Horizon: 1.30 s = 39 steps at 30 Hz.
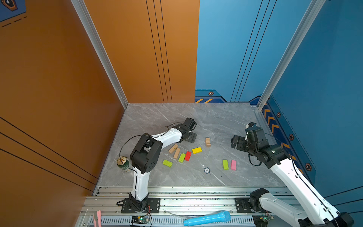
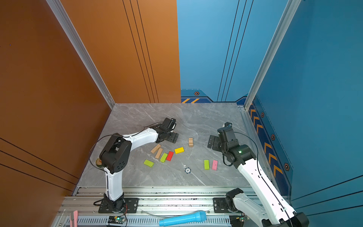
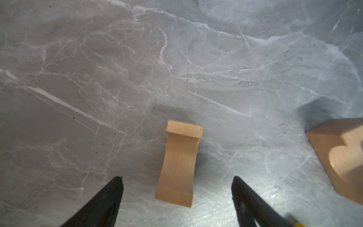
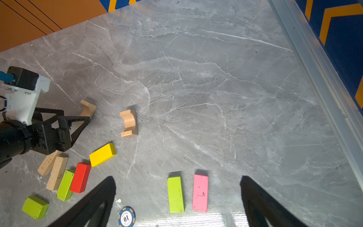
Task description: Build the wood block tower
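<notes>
**Top views.** In both top views no tower stands yet. The wood blocks (image 1: pixel 182 157) lie loose on the grey tabletop (image 1: pixel 216 118), most of them clustered on the near side of the left tool (image 1: pixel 191 137). A lime green block (image 1: pixel 225 164) and a pink block (image 1: pixel 233 164) lie side by side near the right tool (image 1: pixel 234 141). From above, both tools' fingers are partly in view.

**Left wrist view.** The left tool (image 3: pixel 176 177) stands with jaws well apart, straddling a notched block (image 3: pixel 179 157) that lies flat, scooped face seemingly up, touching neither finger. A second notched block (image 3: pixel 341 157) sits just outside one finger. The scoop probably leaves only thin side walls at the block's middle. Closing fingers could ride over them, or twist the block out of line. On the way down, the outer finger could also clip the neighbouring block.

**Right wrist view.** The right tool (image 4: pixel 176 176) is spread wide and holds nothing. In this view the lime green and pink blocks lie close together between its fingers, and a round token (image 4: pixel 126 217) sits just beside one finger. A close from here would touch neither block, as the fingers are still well above them. With every block on the tabletop, a fumbled first pick would likely scatter the neighbours.
</notes>
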Tool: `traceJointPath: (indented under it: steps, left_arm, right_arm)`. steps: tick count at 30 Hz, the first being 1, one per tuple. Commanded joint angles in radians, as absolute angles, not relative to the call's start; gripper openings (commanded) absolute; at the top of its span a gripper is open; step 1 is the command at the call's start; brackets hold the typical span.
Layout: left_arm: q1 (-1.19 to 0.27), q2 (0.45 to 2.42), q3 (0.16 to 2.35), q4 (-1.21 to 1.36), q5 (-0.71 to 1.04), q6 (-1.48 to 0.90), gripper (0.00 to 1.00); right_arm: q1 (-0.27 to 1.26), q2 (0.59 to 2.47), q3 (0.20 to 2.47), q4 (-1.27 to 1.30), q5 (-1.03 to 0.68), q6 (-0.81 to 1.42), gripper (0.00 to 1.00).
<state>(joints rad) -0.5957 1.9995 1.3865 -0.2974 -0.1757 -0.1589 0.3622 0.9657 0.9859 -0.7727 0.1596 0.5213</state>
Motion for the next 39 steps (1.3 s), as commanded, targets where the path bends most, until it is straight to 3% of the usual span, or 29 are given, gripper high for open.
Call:
traceJointPath:
  steps: [1, 5, 6, 12, 15, 18, 24, 32, 39]
  left_arm:
    - [-0.59, 2.03, 1.409, -0.325, -0.2, -0.164, 0.88]
    - [-0.592, 2.053, 1.419, -0.326, -0.199, -0.152, 0.87]
    - [-0.592, 2.058, 1.42, -0.326, -0.202, -0.152, 0.83]
    - [-0.59, 2.085, 1.44, -0.33, -0.202, -0.151, 0.77]
    - [-0.59, 2.099, 1.454, -0.337, -0.202, -0.151, 0.69]
    - [-0.591, 2.106, 1.459, -0.34, -0.21, -0.156, 0.53]
    - [-0.59, 2.12, 1.477, -0.368, -0.221, -0.173, 0.51]
    - [-0.597, 2.119, 1.506, -0.429, -0.267, -0.291, 0.28]
    - [-0.604, 2.131, 1.539, -0.485, -0.302, -0.389, 0.26]
  right_arm:
    - [0.357, 0.97, 0.991, -0.803, 0.153, 0.512, 1.0]
    - [0.358, 0.979, 0.988, -0.802, 0.146, 0.52, 1.0]
    - [0.357, 0.978, 0.986, -0.802, 0.146, 0.522, 1.0]
    - [0.357, 0.967, 0.98, -0.803, 0.148, 0.527, 1.0]
    - [0.357, 0.965, 0.979, -0.806, 0.147, 0.528, 1.0]
    - [0.358, 0.965, 0.981, -0.81, 0.15, 0.526, 1.0]
    - [0.359, 0.955, 0.986, -0.82, 0.15, 0.523, 1.0]
    - [0.358, 0.932, 0.979, -0.827, 0.149, 0.526, 1.0]
    - [0.357, 0.898, 0.97, -0.84, 0.152, 0.525, 1.0]
